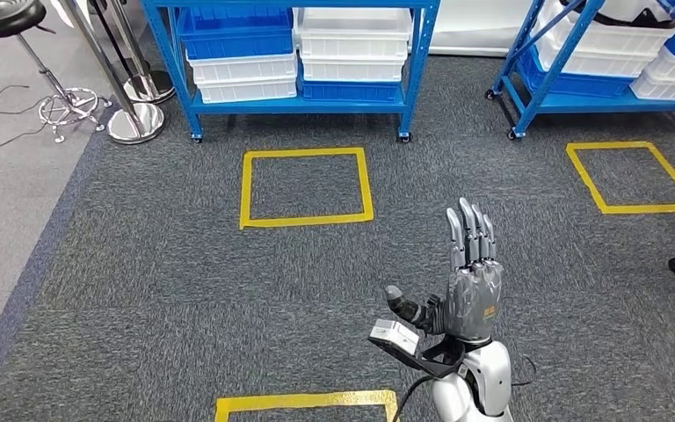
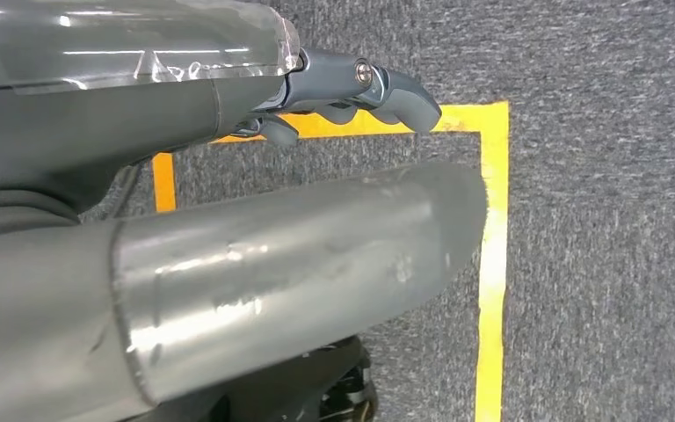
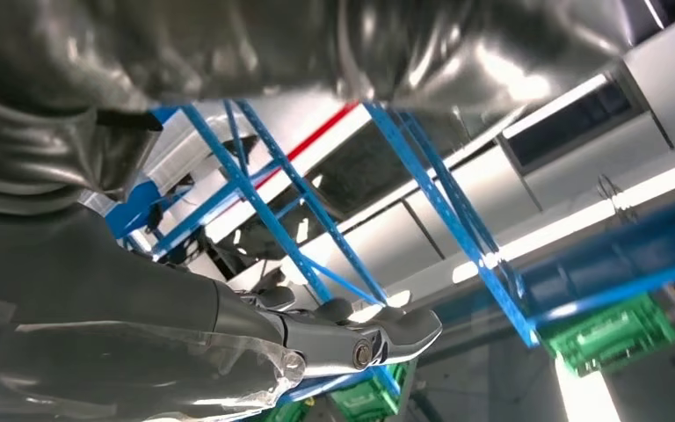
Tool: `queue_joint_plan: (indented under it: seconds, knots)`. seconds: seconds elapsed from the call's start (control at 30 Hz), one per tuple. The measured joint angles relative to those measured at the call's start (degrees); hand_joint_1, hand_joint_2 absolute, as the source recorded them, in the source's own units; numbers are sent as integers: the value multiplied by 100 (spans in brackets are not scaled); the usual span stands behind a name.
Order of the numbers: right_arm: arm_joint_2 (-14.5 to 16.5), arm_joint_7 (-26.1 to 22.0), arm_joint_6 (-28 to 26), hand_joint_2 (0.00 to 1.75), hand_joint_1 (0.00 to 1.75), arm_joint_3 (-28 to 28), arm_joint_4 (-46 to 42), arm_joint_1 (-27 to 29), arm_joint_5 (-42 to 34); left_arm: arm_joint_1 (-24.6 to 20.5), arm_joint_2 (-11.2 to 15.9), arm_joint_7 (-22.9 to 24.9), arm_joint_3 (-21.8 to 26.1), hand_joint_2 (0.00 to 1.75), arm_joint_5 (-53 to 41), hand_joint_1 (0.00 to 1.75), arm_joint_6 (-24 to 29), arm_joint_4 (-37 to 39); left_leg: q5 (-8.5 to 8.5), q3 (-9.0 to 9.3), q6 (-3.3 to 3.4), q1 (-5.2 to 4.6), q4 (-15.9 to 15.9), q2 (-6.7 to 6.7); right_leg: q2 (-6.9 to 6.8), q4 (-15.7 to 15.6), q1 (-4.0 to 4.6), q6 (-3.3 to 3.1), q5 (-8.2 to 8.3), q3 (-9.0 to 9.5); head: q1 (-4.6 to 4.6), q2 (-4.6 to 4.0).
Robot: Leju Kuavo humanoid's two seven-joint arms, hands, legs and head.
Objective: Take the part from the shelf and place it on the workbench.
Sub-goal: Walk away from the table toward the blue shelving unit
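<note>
The right hand (image 1: 468, 277) is raised, fingers straight and spread, holding nothing, likely readied for the far blue shelf (image 1: 290, 53); the left hand's (image 2: 352, 97) state is unclear.

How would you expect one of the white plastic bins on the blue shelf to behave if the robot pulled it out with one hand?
The white bin looks like rigid moulded plastic, so it should stay stiff rather than sag. Its contents cannot be seen, so weight is uncertain. It sits stacked on other bins on the blue shelf, and the open right hand is narrower than it, so a one-sided pull may twist it.
</note>
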Motion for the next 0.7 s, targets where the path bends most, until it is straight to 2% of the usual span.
queue_joint_plan:
  seconds: [0.07, 0.1, 0.13, 0.17, 0.2, 0.23, 0.3, 0.33, 0.4, 0.47, 0.53, 0.6, 0.63, 0.67, 0.7]
  knots:
    - [-36, -13, 0, 0, 0, -251, 293, -28, 75, -13, -2, 1, 1, 0, -30, 0, -19, 0, 14, -17, 40, -2, -7, -8, 28, 699, -9, 47, -371, -333, 0, -1]
    - [-49, -11, 0, 0, 0, -395, 458, -34, 123, -14, -3, 3, 2, 0, -42, 0, -24, 0, 16, -27, 46, -6, -5, -17, 30, 1044, -10, 61, -503, -505, 0, -1]
    - [-62, -13, 0, 0, 0, -533, 611, -35, 168, -11, -3, 4, 2, 0, -53, 0, -28, 0, 17, -32, 49, -9, -2, -29, 30, 1233, -10, 66, -531, -604, 0, -1]
    - [-75, -32, 0, 0, 0, -665, 746, -38, 195, -9, -3, 6, 3, 0, -62, 0, -31, 0, 17, -32, 50, -11, 3, -44, 32, 1202, -9, 60, -440, -596, 1, -1]
    - [-86, -60, 0, 0, 0, -779, 856, -44, 204, -9, -4, 7, 3, 0, -68, 0, -35, 0, 16, -27, 48, -13, 6, -59, 35, 950, -8, 43, -255, -477, 1, 0]
    - [-95, -95, 0, 0, 0, -870, 940, -55, 204, -11, -4, 7, 3, 0, -71, 0, -38, 0, 14, -20, 45, -16, 8, -72, 47, 537, -4, 13, -31, -277, 1, 0]
    - [-107, -148, 0, 0, 0, -991, 1059, -92, 199, -17, -12, 7, 3, 0, -72, 0, -42, 0, 11, -21, 15, -32, 14, -87, 81, -159, 23, -56, 235, 53, -1, -1]
    - [-110, -161, 0, 0, 0, -1028, 1108, -108, 199, -22, -15, 7, 3, 0, -72, 0, -43, 0, 13, -29, -11, -36, 15, -89, 93, -321, 40, -82, 271, 121, -1, -1]
    - [-116, -162, 0, 0, 0, -1092, 1202, -126, 208, -28, -20, 8, 4, 0, -72, 0, -42, 0, 27, -33, -77, -40, 2, -92, 94, -363, 58, -121, 275, 119, -2, -1]
    - [-119, -59, 0, 0, 0, -1149, 1302, -147, 273, -27, -21, 9, 6, 0, -75, 0, -41, 0, -47, -59, -135, -38, 74, -83, 77, -424, 27, -182, 311, 142, -2, -1]
    - [-122, 95, 0, 0, 0, -1231, 1480, -196, 369, -29, -21, 9, 8, 0, -84, 0, -41, 0, -331, -255, -168, -30, 514, -71, 59, -476, -2, -245, 347, 161, -3, -1]
    - [-133, 186, 0, 0, 0, -1405, 1804, -247, 400, -21, -21, 14, 10, 0, -96, 0, -42, 0, -665, -581, -195, -25, 1228, -67, 45, -474, 1, -272, 351, 153, -3, -1]
    - [-150, 206, 0, 0, 0, -1526, 2026, -279, 367, -10, -22, 17, 11, 0, -101, 0, -43, 0, -722, -685, -209, -22, 1461, -66, 38, -464, 3, -272, 349, 148, -3, -1]
    - [-176, 219, 0, 0, 0, -1658, 2282, -324, 320, 1, -22, 21, 13, 0, -106, 0, -43, 0, -679, -701, -218, -18, 1507, -64, 33, -450, 2, -268, 345, 141, -3, -1]
    - [-210, 221, 0, 44, 0, -1789, 2549, -372, 273, 9, -21, 23, 14, 0, -107, 0, -43, 0, -537, -609, -220, -12, 1332, -62, 32, -431, 0, -257, 337, 136, -3, -1]
